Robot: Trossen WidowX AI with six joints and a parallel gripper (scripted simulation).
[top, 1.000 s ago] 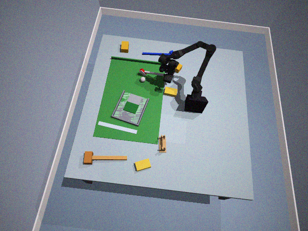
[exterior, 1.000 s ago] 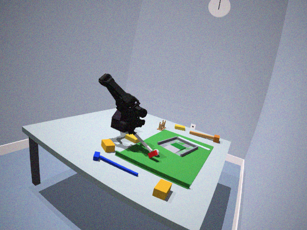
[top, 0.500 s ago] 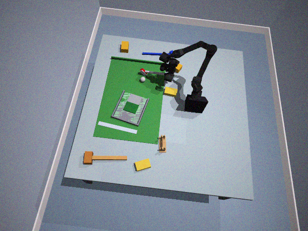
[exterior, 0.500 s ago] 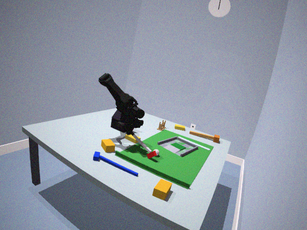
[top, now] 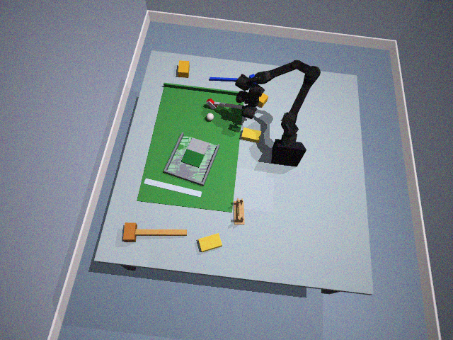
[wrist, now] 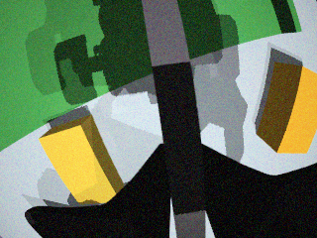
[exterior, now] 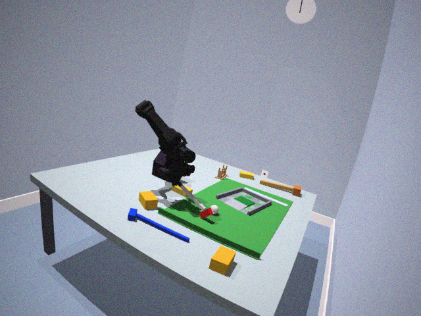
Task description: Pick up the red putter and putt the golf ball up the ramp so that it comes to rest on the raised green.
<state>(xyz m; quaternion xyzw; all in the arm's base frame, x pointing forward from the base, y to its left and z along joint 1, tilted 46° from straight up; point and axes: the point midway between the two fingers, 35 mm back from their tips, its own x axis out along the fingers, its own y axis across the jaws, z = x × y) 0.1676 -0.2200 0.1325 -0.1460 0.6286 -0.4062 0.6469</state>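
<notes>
My gripper is shut on the dark grip of the red putter. The grey shaft slants down to the red head, which hangs low over the green mat. The white golf ball sits on the mat, between the head and the ramp, with a small gap to the head in the top view. The ramp leads to the raised green, walled in grey on three sides. The ball and head are outside the wrist view.
A green rail edges the mat behind the head. A blue club lies beyond it. Yellow blocks lie near the gripper. A mallet and a small wooden rack are beyond the ramp.
</notes>
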